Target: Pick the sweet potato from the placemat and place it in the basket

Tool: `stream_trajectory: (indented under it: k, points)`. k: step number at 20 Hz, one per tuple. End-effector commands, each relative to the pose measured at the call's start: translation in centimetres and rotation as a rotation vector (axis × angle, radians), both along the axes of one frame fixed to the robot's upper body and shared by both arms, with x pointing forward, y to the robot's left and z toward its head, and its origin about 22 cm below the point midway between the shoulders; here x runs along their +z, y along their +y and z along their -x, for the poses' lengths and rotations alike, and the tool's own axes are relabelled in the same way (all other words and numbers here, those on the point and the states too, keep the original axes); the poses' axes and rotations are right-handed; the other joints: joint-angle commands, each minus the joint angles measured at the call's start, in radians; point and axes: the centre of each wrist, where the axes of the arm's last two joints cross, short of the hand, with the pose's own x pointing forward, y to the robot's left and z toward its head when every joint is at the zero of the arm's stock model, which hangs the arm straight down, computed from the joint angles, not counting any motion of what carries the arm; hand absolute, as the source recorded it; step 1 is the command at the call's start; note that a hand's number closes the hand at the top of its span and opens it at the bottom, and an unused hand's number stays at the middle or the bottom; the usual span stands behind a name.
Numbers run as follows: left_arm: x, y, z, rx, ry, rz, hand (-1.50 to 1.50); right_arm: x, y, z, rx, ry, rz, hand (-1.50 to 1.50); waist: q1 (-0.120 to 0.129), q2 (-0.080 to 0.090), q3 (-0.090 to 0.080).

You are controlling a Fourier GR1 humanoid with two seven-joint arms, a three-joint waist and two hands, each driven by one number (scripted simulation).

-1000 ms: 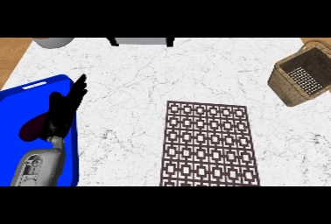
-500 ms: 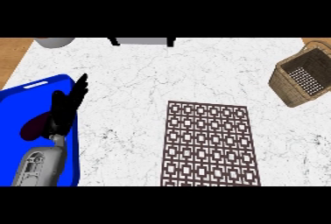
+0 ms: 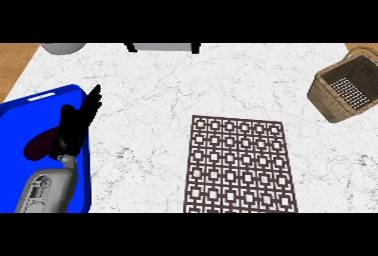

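Left hand (image 3: 74, 125): open, fingers straight and pointing up, resting over the blue tray near the counter's left edge.
Right hand: out of view.
Tray (image 3: 29, 107): blue, at the left edge; a dark reddish shape (image 3: 38, 146) lies in it, partly hidden by the hand, too hidden to identify.
Placemat (image 3: 240, 165): brown lattice, near the counter's front edge, right of centre, nothing on it.
Basket (image 3: 347, 85): wicker, tilted, at the far right corner.
Sweet potato: cannot be located with certainty.

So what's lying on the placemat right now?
Nothing shows on the placemat; its whole pattern is bare. A dark reddish thing sits in the blue tray, partly hidden behind the left hand.
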Motion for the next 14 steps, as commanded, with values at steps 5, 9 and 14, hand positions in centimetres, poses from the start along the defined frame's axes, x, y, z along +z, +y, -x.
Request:
stream_trajectory:
  k: [5,9,14]
  points:
    - [0.1,-0.9,0.3,0.0,0.01,0.0,0.0,-4.4,-1.9,-0.9,-0.045,0.092,-0.22,-1.5,-0.002,-0.002,0.0]
    - [0.8,-0.7,-1.0,-0.015,0.0,0.0,0.0,-6.4,-0.9,-2.0,-0.025,0.031,-0.27,-1.5,0.003,0.004,0.001]
    - [0.4,0.0,-0.2,-0.011,-0.001,-0.001,0.0,-6.3,-2.4,-1.2,-0.084,-0.158,-0.435,-1.5,0.006,0.004,0.001]
